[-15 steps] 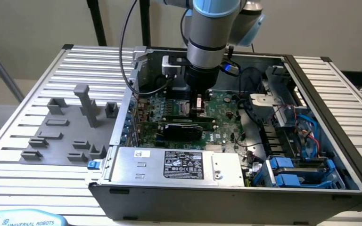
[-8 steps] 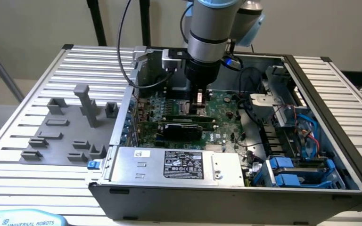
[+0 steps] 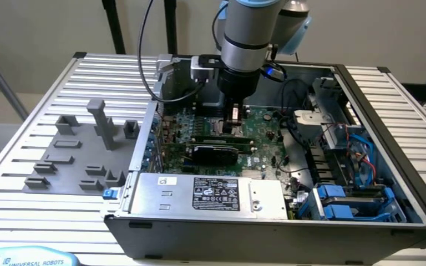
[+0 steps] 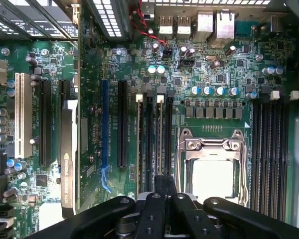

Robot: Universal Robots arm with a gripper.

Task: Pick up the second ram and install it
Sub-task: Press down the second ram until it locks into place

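Green motherboard (image 4: 214, 64), black memory slots (image 4: 269, 149), grey computer case (image 3: 272, 235), blue drive caddies (image 3: 343, 202).

Open computer case (image 3: 390, 166) on slatted table (image 3: 42, 100); grey fixture tray (image 3: 72, 155) beside it; motherboard (image 4: 214, 64) inside

Robotics lab / PC-assembly test bench. Evidence: open desktop computer case (image 3: 272, 221) on a slotted aluminium-profile table (image 3: 42, 111), w/ motherboard (image 4: 209, 64) exposed directly under the claw (image 3: 235, 119); grey fixture plate (image 3: 72, 160) w/ part holders beside the case, well apart from the claw; Universal Robots arm (image 3: 250, 27) overhead; plain wall, black stand poles (image 3: 113, 25) behind.
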